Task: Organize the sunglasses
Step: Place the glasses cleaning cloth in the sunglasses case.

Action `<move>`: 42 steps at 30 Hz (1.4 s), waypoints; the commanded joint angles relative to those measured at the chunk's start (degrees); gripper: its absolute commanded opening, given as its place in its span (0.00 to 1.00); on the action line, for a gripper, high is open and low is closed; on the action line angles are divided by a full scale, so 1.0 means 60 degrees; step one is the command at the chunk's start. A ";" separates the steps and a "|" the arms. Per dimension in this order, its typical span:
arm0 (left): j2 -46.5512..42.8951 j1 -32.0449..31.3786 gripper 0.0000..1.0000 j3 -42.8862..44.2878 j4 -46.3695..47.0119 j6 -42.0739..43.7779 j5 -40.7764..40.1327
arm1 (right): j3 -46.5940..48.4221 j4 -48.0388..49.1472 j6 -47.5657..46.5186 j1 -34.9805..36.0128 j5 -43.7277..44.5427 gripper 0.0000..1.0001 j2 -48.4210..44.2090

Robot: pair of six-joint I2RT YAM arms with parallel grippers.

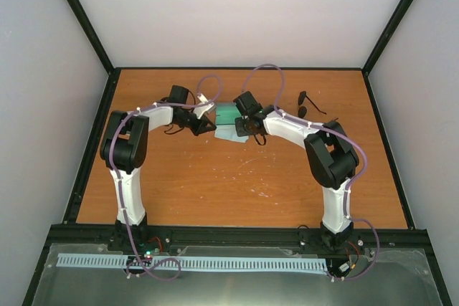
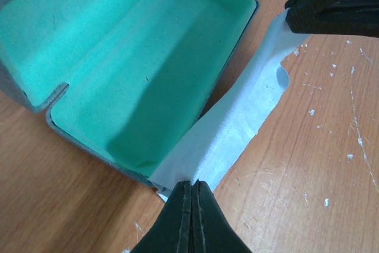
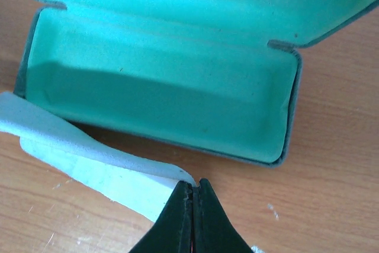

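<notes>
The cloth [image 2: 237, 128] is pinched at opposite ends by the left gripper [image 2: 192, 185] and right gripper [image 3: 193, 185], beside the open case [image 2: 148, 75]; the sunglasses [image 1: 310, 105] lie well apart.

From above, we see the sunglasses [image 1: 310, 105] at 2 o'clock only as a small dark shape, too small to tell more. There the left gripper [image 1: 214, 129] and right gripper [image 1: 248, 134] cover part of the case [image 1: 226, 113] and cloth [image 1: 229, 132]. In the left wrist view the case runs off at 10 o'clock. In the right wrist view it is cut at 12, the cloth at 9.
</notes>
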 commanded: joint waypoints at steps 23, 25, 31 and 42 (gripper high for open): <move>0.0993 -0.0144 0.01 0.2016 -0.0507 -0.0049 -0.0053 | 0.1409 -0.0072 -0.0721 -0.0845 -0.0013 0.03 0.1000; 0.1037 -0.0150 0.01 0.2075 -0.0506 -0.0041 -0.0074 | 0.1533 -0.0124 -0.0757 -0.0868 -0.0015 0.03 0.1098; 0.1105 -0.0156 0.01 0.2162 -0.0414 -0.0062 -0.0182 | 0.1868 -0.0182 -0.0892 -0.0928 -0.0072 0.03 0.1352; 0.1188 -0.0157 0.01 0.2425 -0.0327 -0.0102 -0.0404 | 0.2090 -0.0235 -0.0945 -0.0973 -0.0019 0.03 0.1581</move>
